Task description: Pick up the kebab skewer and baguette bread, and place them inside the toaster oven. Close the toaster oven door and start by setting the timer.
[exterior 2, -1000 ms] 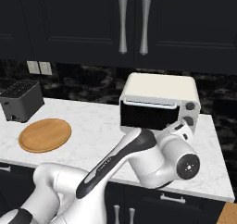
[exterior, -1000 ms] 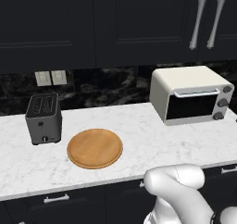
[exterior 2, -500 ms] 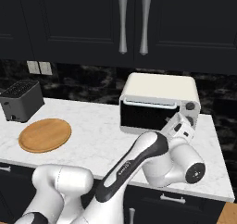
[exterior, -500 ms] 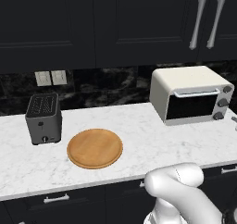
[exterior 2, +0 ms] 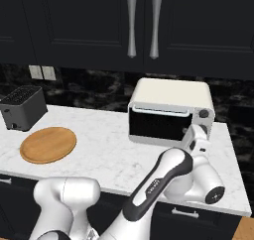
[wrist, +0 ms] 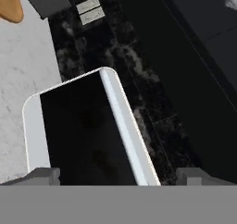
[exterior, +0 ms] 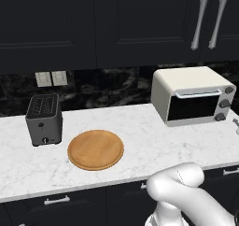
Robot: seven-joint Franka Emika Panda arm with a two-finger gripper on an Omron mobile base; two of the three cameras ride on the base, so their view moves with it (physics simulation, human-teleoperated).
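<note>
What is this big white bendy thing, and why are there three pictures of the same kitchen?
The white bendy thing is a robot arm. It ends in a gripper, a hand with two fingers, open now and holding nothing.

Two pictures come from cameras riding behind the arm, one on its left and one on its right, so you see the same counter from two sides. The third comes from a camera on the hand itself, which is tilted, so the kitchen looks slanted there.

On the counter stand a dark grey toaster, a round wooden board and a cream-white toaster oven. The toaster oven door, the dark glass front, is shut. The hand is next to the oven's right end, near its knobs, and its camera looks across the oven's dark glass.
</note>
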